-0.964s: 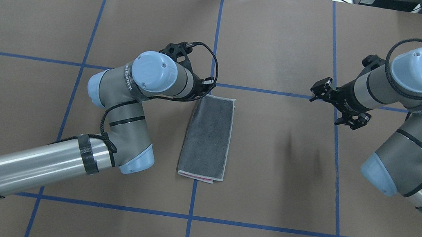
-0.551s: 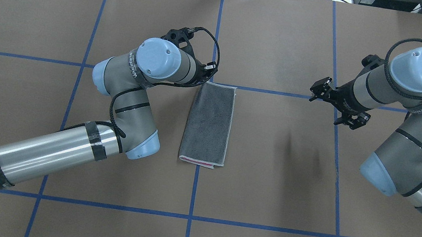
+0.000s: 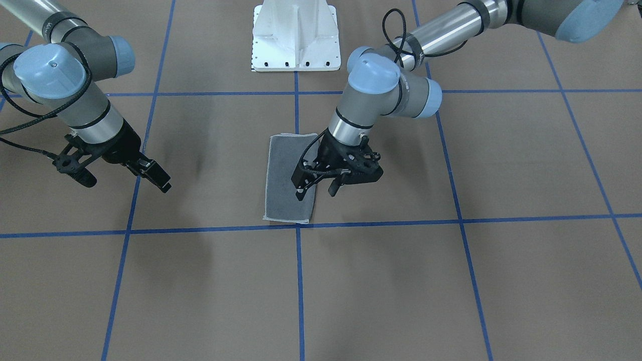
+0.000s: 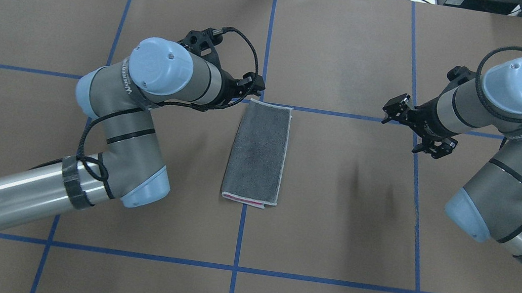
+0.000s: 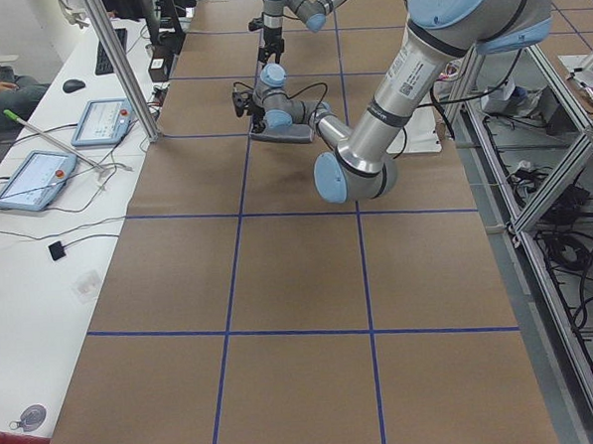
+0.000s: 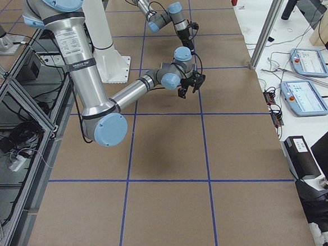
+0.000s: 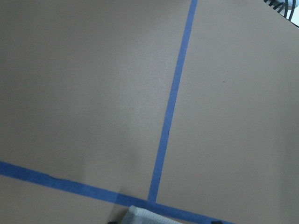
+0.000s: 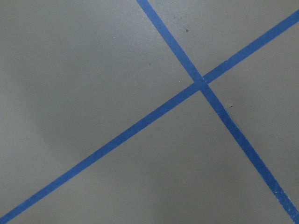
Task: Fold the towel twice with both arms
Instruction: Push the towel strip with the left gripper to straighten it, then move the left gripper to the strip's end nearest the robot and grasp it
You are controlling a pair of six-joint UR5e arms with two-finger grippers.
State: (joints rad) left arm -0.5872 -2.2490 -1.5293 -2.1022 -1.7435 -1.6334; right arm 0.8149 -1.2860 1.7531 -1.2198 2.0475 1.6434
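Brown paper covers the table (image 4: 335, 203), marked into squares by blue tape. Landmark is the tape crossing (image 4: 260, 102) on the centre line, on the far side from the robot's base.

Left gripper (image 3: 317, 190): just left of the crossing and raised off the table. The jaws stand apart with nothing between them. Its wrist camera catches only a pale stitched corner at the bottom edge of the view.

Towel (image 4: 257, 153): already folded into a long strip, dark grey face up. A pink sliver shows at the short edge nearest the base. The far short edge lies at the crossing. The long axis runs from the crossing straight back toward the base, along the centre tape line. It lies flat, and neither gripper touches it.

Right gripper (image 4: 392, 111): well to the right of the crossing, about level with it and off the table. It looks open and carries nothing. Its wrist camera sees only tape and paper.

Judgement: the second fold should bring one short end over the other along that long axis. The left gripper is much the nearer, with the far-left corner just beside it. The right gripper would need to cross toward the far-right corner before both can lift together.
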